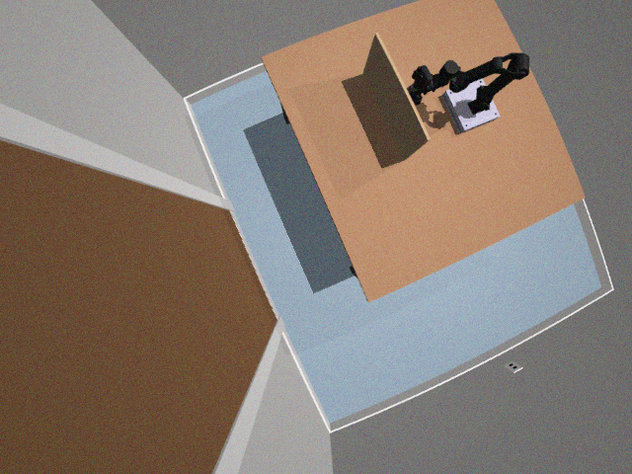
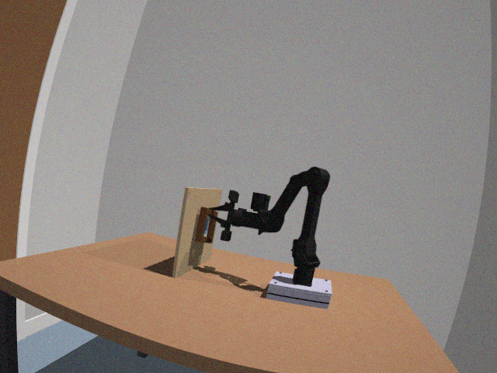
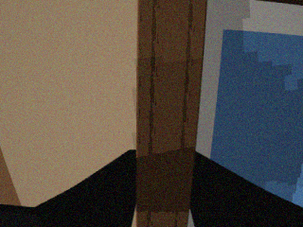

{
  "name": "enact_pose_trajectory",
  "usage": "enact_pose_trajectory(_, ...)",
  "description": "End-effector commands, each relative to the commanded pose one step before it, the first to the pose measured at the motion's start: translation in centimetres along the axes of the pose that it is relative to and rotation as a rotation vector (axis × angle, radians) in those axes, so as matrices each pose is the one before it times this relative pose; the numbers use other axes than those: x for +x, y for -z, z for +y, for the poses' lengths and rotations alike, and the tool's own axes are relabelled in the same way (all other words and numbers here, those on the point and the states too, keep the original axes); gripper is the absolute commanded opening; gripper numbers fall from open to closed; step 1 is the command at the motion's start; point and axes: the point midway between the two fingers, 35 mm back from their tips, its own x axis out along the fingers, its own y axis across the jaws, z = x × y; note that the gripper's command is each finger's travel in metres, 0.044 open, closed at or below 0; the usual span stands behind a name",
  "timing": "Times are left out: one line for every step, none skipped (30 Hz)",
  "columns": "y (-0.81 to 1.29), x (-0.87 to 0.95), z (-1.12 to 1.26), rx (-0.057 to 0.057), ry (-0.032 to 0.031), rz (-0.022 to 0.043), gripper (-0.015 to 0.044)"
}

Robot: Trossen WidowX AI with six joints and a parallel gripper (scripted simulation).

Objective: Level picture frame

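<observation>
Board (image 2: 196, 228) upright on table (image 2: 160, 305); frame (image 2: 205, 224) on board face; gripper (image 2: 212, 214) clamped on frame edge; arm base (image 2: 299, 289) behind.

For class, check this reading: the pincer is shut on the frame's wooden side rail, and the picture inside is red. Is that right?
Not quite. The pincer is shut on the frame's wooden side rail, but the picture inside is blue, not red. The wrist view shows it.

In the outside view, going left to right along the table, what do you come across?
Wall board → picture frame → claw, clamped on the frame's side → black arm → white base plate.
</observation>
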Motion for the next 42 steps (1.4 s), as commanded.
enact_pose_trajectory(0.038,0.026,0.268,-0.0098,-0.00860,0.00014,0.0000)
enact_pose_trajectory(0.007,0.000,-0.016,0.0000,0.00000,0.00000,0.0000)
enact_pose_trajectory(0.013,0.000,-0.020,0.0000,0.00000,0.00000,0.0000)
enact_pose_trajectory(0.017,0.000,-0.002,0.0000,0.00000,0.00000,0.0000)
enact_pose_trajectory(0.013,0.000,0.010,0.0000,0.00000,0.00000,0.0000)
enact_pose_trajectory(0.016,0.000,0.002,0.0000,0.00000,0.00000,0.0000)
enact_pose_trajectory(0.008,0.000,-0.011,0.0000,0.00000,0.00000,0.0000)
enact_pose_trajectory(0.007,0.000,-0.015,0.0000,0.00000,0.00000,0.0000)
enact_pose_trajectory(0.015,0.000,-0.018,0.0000,0.00000,0.00000,0.0000)
enact_pose_trajectory(0.022,0.000,-0.018,0.0000,0.00000,0.00000,0.0000)
enact_pose_trajectory(0.013,0.000,-0.017,0.0000,0.00000,0.00000,0.0000)
enact_pose_trajectory(0.002,0.000,0.007,0.0000,0.00000,0.00000,0.0000)
enact_pose_trajectory(0.003,0.000,0.015,0.0000,0.00000,0.00000,0.0000)
enact_pose_trajectory(0.004,0.000,0.025,0.0000,0.00000,0.00000,0.0000)
enact_pose_trajectory(0.010,0.000,0.030,0.0000,0.00000,0.00000,0.0000)
enact_pose_trajectory(0.005,0.000,-0.008,0.0000,0.00000,0.00000,0.0000)
enact_pose_trajectory(0.005,0.000,-0.018,0.0000,0.00000,0.00000,0.0000)
enact_pose_trajectory(0.006,0.000,-0.023,0.0000,0.00000,0.00000,0.0000)
enact_pose_trajectory(0.015,0.000,-0.024,0.0000,0.00000,0.00000,0.0000)
enact_pose_trajectory(0.004,0.000,0.007,0.0000,0.00000,0.00000,0.0000)
enact_pose_trajectory(0.016,0.000,0.007,0.0000,0.00000,0.00000,0.0000)
enact_pose_trajectory(0.027,0.000,0.011,0.0000,0.00000,0.00000,0.0000)
enact_pose_trajectory(0.034,0.001,0.012,0.0000,-0.00001,0.00000,0.0000)
enact_pose_trajectory(0.042,0.001,0.008,0.0000,-0.00001,0.00000,0.0000)
enact_pose_trajectory(0.049,0.000,0.004,0.0000,-0.00001,0.00000,0.0000)
enact_pose_trajectory(0.054,0.000,0.004,0.0000,-0.00001,0.00000,0.0000)
enact_pose_trajectory(0.058,0.000,0.007,0.0000,-0.00001,0.00000,0.0000)
enact_pose_trajectory(0.061,0.000,0.008,0.0000,-0.00001,0.00000,0.0000)
enact_pose_trajectory(0.060,0.000,0.016,0.0000,-0.00001,0.00000,0.0000)
enact_pose_trajectory(0.022,0.000,0.033,0.0000,-0.00001,0.00000,0.0000)
enact_pose_trajectory(0.024,0.000,0.036,0.0000,-0.00001,0.00000,0.0000)
enact_pose_trajectory(0.023,0.000,0.034,0.0000,-0.00001,0.00000,0.0000)
enact_pose_trajectory(0.017,0.000,0.016,0.0000,0.00000,0.00000,0.0000)
enact_pose_trajectory(0.001,0.000,-0.008,0.0000,0.00000,0.00000,0.0000)
enact_pose_trajectory(0.001,0.000,-0.017,0.0000,0.00000,0.00000,0.0000)
enact_pose_trajectory(0.001,0.000,-0.024,0.0000,0.00000,0.00000,0.0000)
enact_pose_trajectory(0.002,0.000,-0.033,0.0000,0.00000,0.00000,0.0000)
enact_pose_trajectory(0.002,0.000,-0.044,0.0000,0.00000,0.00000,0.0000)
enact_pose_trajectory(-0.002,0.000,-0.043,0.0000,0.00000,0.00000,0.0000)
enact_pose_trajectory(-0.001,0.000,0.010,0.0000,0.00000,0.00000,0.0000)
enact_pose_trajectory(-0.007,0.000,0.016,0.0000,0.00000,0.00000,0.0000)
enact_pose_trajectory(-0.005,0.000,-0.006,0.0000,0.00000,0.00000,0.0000)
